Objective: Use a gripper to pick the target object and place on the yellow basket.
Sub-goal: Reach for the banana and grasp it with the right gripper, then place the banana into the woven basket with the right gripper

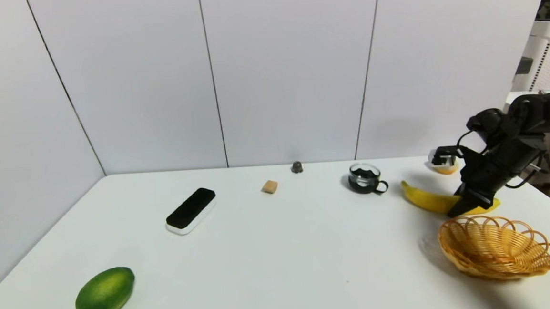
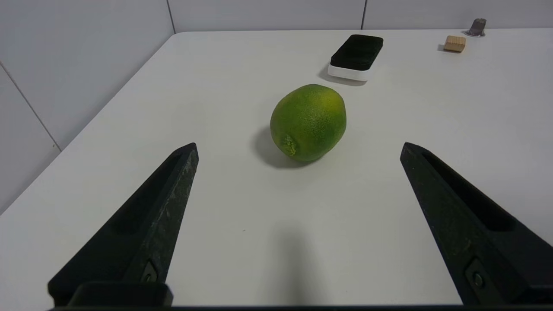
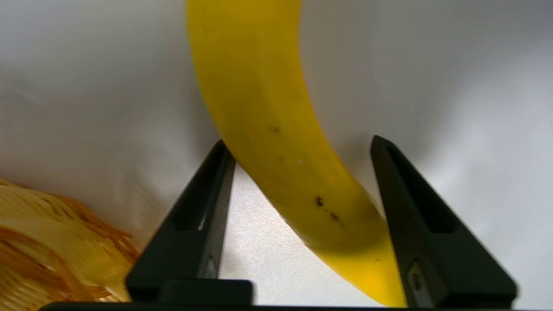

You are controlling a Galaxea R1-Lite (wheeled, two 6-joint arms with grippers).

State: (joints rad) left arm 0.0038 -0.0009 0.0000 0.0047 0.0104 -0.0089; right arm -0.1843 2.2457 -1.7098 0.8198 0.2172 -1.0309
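The yellow banana point(image 1: 425, 199) lies on the white table just behind the yellow wicker basket point(image 1: 452, 244). My right gripper point(image 1: 467, 207) is down over the banana's right half. In the right wrist view its two black fingers point(image 3: 203, 216) are closing in from both sides of the banana point(image 3: 259, 108), which crosses the gap point(image 3: 299, 141) at a slant. The basket's rim point(image 3: 52, 242) shows beside one finger. My left gripper point(image 2: 299, 147) is out of the head view. It hovers open over the table near the front left, holding nothing.
A green lime-like fruit point(image 1: 105, 294) point(image 2: 308, 123) lies front left. Farther back are a black-topped white box point(image 1: 191, 210), a small wooden block point(image 1: 270, 187), a small grey piece point(image 1: 297, 167) and a glass cup point(image 1: 365, 178). A pale round lump point(image 1: 444, 167) sits behind the right arm.
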